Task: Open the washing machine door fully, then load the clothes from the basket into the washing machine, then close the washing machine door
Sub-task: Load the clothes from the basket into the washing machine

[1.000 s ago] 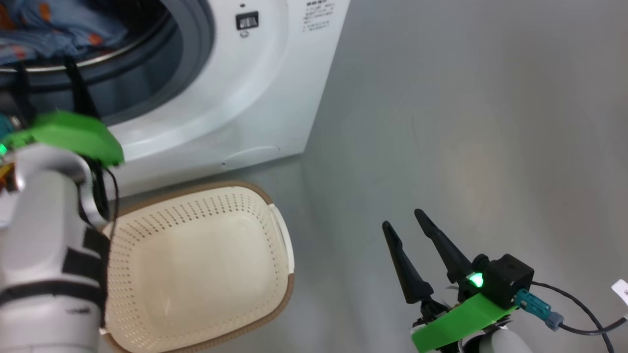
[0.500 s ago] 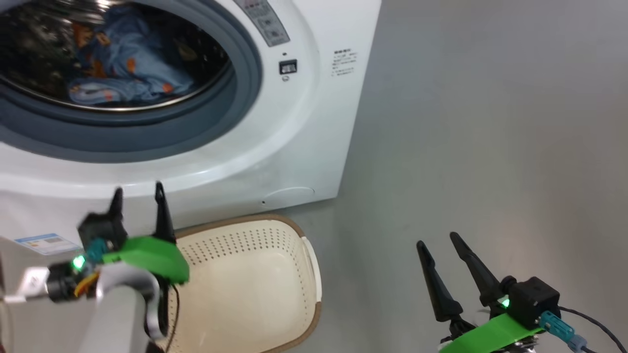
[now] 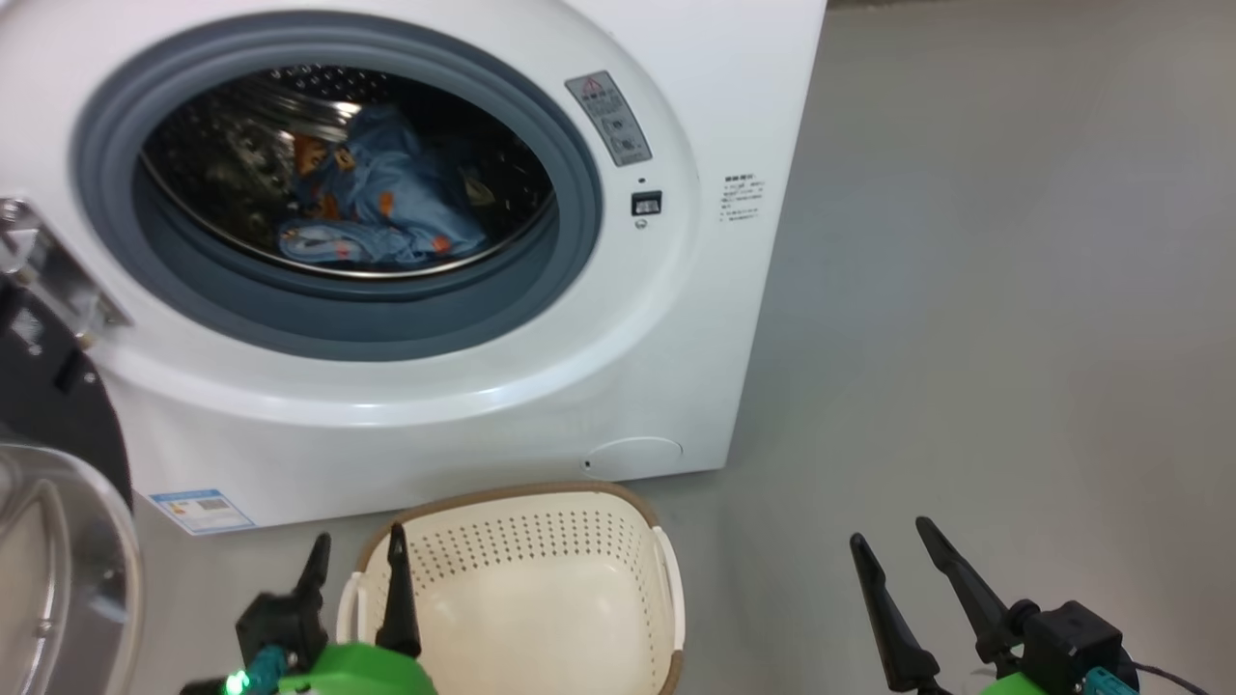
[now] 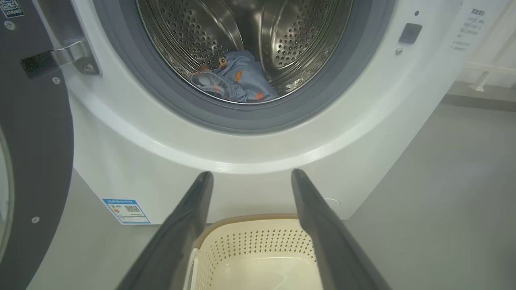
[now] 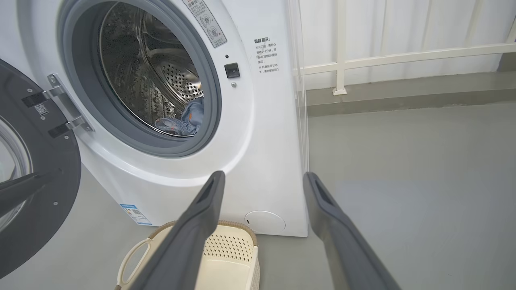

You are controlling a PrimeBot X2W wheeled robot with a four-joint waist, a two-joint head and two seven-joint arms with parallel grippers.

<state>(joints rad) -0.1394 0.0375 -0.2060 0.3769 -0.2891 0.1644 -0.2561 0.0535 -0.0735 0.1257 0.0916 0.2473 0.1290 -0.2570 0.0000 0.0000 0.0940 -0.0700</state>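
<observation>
Judging from how things lie, the loading looks finished and only the closing is left, so the risks belong to the door. The clothes (image 3: pixel 386 217) lie in the washing machine (image 3: pixel 744 319), low in the steel drum (image 4: pixel 282 40) and close to its front lip. The basket (image 3: pixel 541 494) stands on the floor (image 3: pixel 966 338) just before the machine, at the lower middle of the head view, and I see nothing in it. The washing machine door (image 3: pixel 53 405) hangs wide open at the left edge of the frame. Both grippers are released and carry nothing. The left gripper (image 3: pixel 357 538) hovers over the left rim of the basket, and the right gripper (image 3: pixel 889 533) is at the lower right, well apart from everything. The jaws of each stand wide.

First danger: a fold of cloth near the lip may fall onto the grey seal (image 3: pixel 579 251) and be pinched when the door comes in, so the latch does not catch. Second: the door's black rim (image 5: pixel 48 209) is glossy and rounded, so a push can slide off it, or land on the glass bowl (image 3: pixel 39 579) instead. Third: the left gripper is near the door's path and may be struck in the swing. Whether the door's lower edge passes clear above the basket I cannot tell.
</observation>
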